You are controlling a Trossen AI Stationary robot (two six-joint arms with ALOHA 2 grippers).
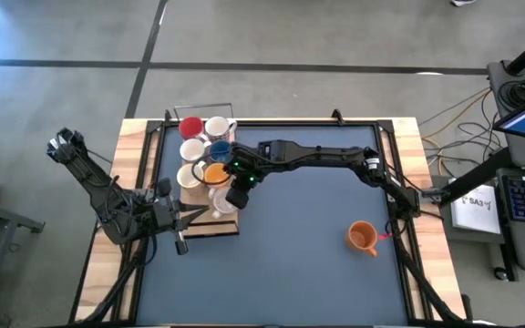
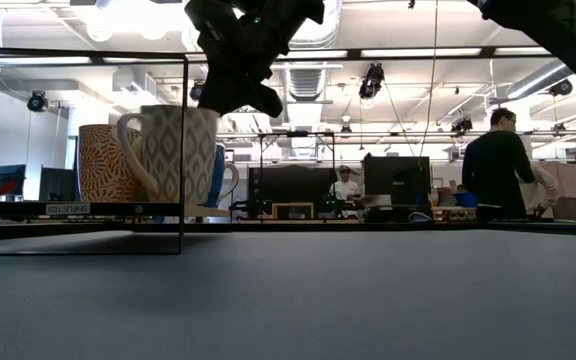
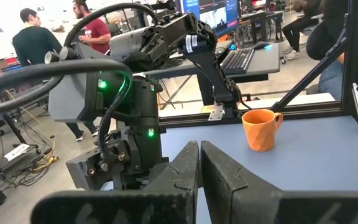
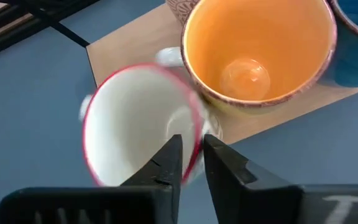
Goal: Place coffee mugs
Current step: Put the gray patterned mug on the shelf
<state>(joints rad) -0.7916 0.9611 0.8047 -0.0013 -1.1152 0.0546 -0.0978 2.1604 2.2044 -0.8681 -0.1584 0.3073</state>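
Note:
Several coffee mugs stand close together on a wooden board [image 1: 210, 228] at the table's left: red [image 1: 191, 128], white [image 1: 217, 128], blue [image 1: 220, 149] and an orange-lined one [image 4: 257, 50]. My right gripper [image 4: 192, 155] hangs open over the nearest one, a white mug with a red rim [image 4: 135, 124]. One finger is inside the mug and the other outside its rim. This mug looks blurred and stands upright on the board [image 2: 173, 150]. Another orange mug [image 1: 363, 238] stands alone on the blue mat. My left gripper [image 3: 199, 162] is shut, level, beside the board's near end.
A thin dark frame [image 2: 184, 150] borders the board with the mugs. The blue mat [image 1: 290, 264] lies bare between the board and the lone orange mug. People stand and sit in the room beyond the table's far edge.

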